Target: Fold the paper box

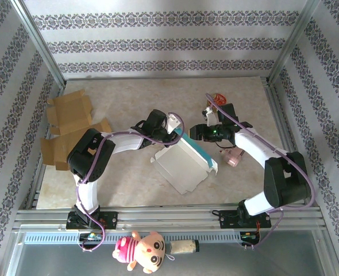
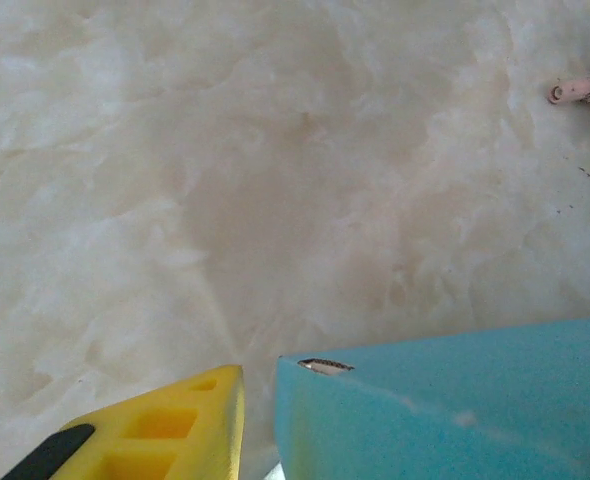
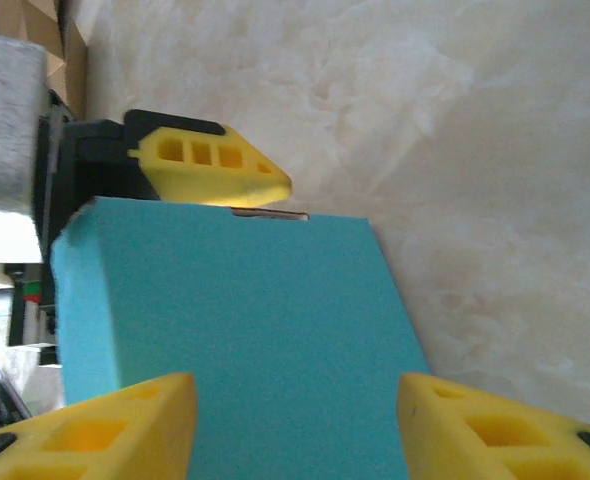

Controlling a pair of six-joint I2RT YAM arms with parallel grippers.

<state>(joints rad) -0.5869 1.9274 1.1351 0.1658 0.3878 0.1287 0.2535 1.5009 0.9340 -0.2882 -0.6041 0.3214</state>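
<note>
At the near rail, in the top view, a plush toy [image 1: 142, 251] lies in front of the arm bases.

Further in, the paper box [image 1: 181, 167] rests on the table [image 1: 129, 187] at about the middle, slightly right of centre. Its white body lies skewed. A teal panel [image 1: 197, 150] runs along its far-right edge.

Both arms reach inward to the far end of that panel. The left gripper [image 1: 174, 127] is at its far-left corner and the right gripper [image 1: 196, 133] is just beside it on the right.

The overhead camera does not resolve either set of fingers, so I rely on the wrist cameras. The right wrist view shows the right gripper [image 3: 295, 400] with its two yellow fingers [image 3: 125, 420] standing apart, and the teal panel [image 3: 235, 320] spans the space beyond them. I cannot tell whether they touch it. At the panel's far edge the same view shows one yellow finger of the left gripper [image 3: 210, 165].

The left wrist view shows one left finger [image 2: 165, 435] beside the panel's corner [image 2: 455, 410], with a narrow gap between them. The other finger is hidden, but this gripper is partly open.

Right of the box lies a pink object [image 1: 232, 156]. At the far left are flat cardboard pieces [image 1: 72, 118], and at the far right is a small red-orange object [image 1: 217, 99].
</note>
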